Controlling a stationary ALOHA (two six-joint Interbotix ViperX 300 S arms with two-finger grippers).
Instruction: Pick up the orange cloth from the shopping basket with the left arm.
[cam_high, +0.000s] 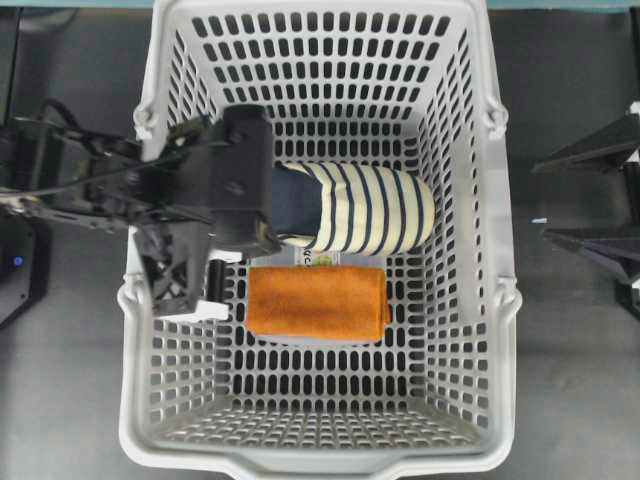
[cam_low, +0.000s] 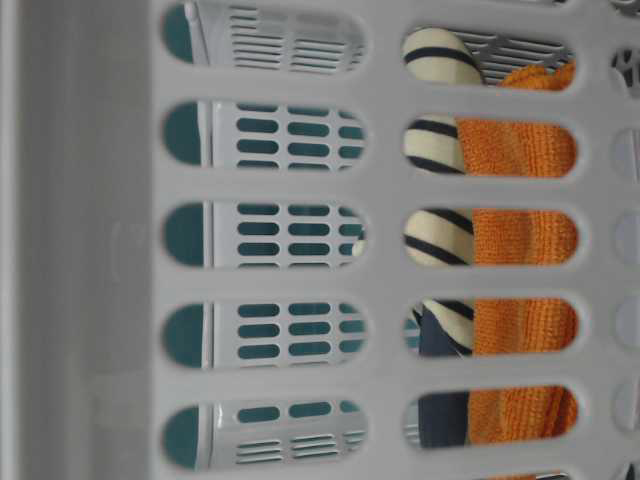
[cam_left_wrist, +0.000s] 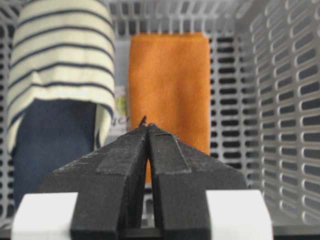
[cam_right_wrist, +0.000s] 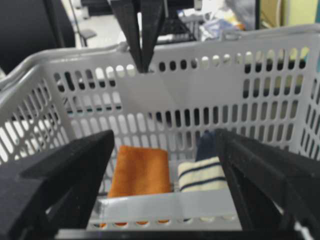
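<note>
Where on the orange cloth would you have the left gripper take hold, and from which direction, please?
Probably the orange cloth at its short end nearest the left gripper, from above, fingers across its width. It lies flat on the shopping basket floor beside the striped slipper. The gripper, now shut, must open first.

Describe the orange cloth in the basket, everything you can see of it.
The orange cloth is a bright orange, fuzzy-looking towel folded into a thick rectangular pad. It lies flat on the slotted floor of the grey shopping basket, close alongside the striped slipper. The shut left gripper is above its near end, with no visible contact.
</note>
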